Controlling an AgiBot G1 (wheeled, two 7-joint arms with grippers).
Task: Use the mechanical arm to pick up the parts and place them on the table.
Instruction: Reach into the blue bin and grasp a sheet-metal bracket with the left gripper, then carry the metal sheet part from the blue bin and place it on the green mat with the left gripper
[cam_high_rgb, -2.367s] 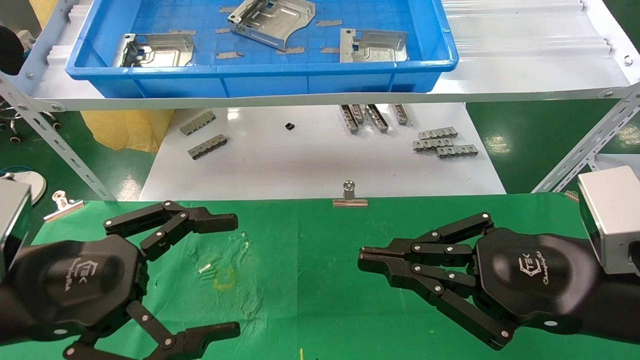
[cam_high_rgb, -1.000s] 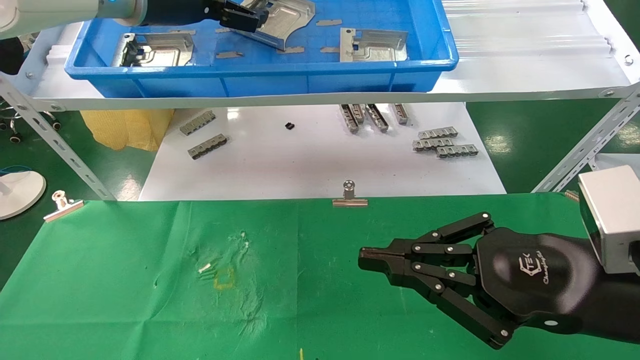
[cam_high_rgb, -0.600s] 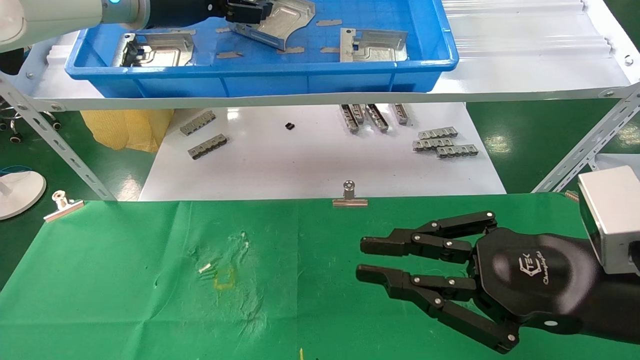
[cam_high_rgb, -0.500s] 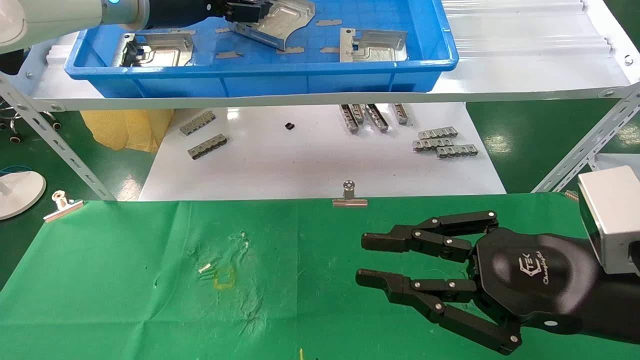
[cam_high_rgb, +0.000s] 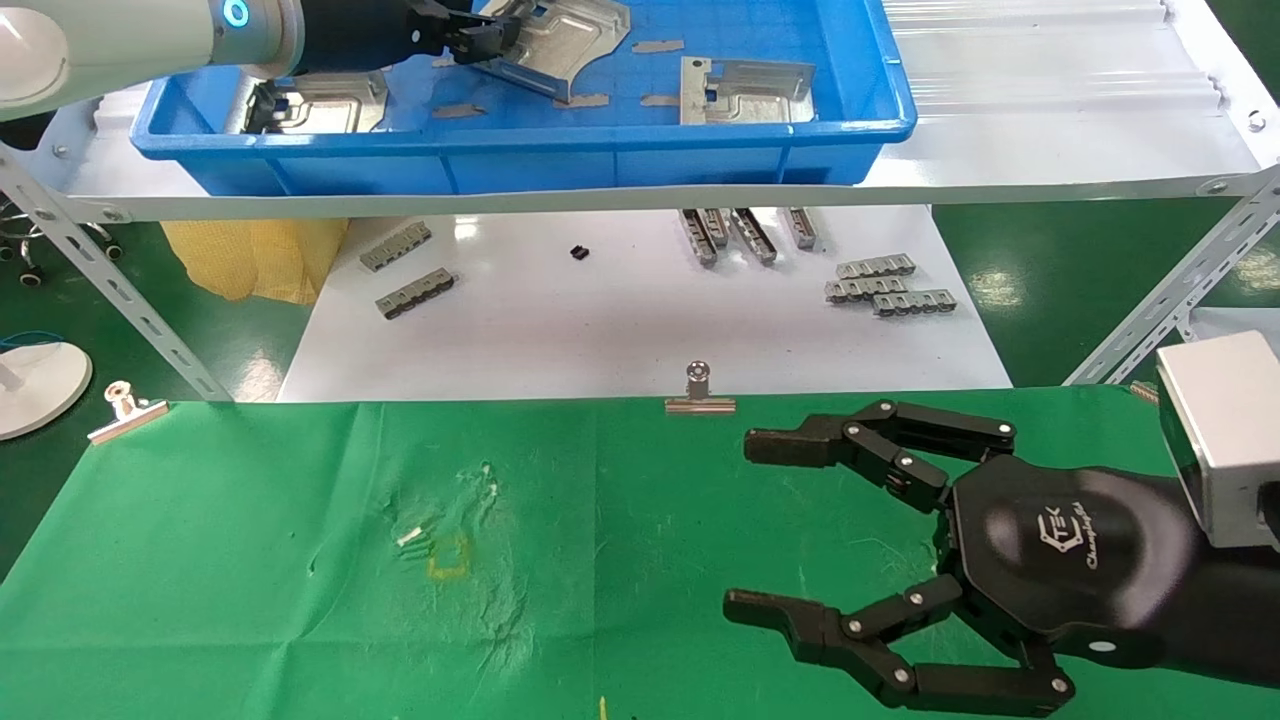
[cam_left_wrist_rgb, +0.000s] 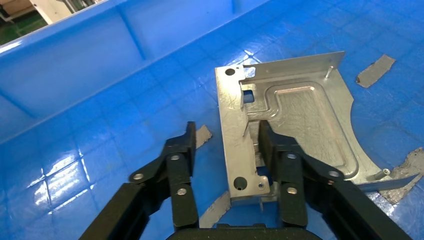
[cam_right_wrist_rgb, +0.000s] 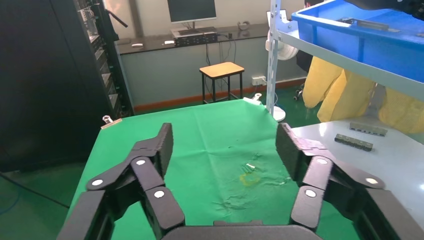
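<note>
Now right claw (cam_high_rgb: 745, 525) gapes wider over green table (cam_high_rgb: 300, 600).

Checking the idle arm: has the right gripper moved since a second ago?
Yes. The right gripper has opened wide, one finger rising toward the binder clip, over the green table.

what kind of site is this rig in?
Likely a factory or lab workbench: a blue plastic bin of stamped silver sheet-metal plates, a white shelf on perforated angle-iron legs, and a dark equipment rack behind.
</note>
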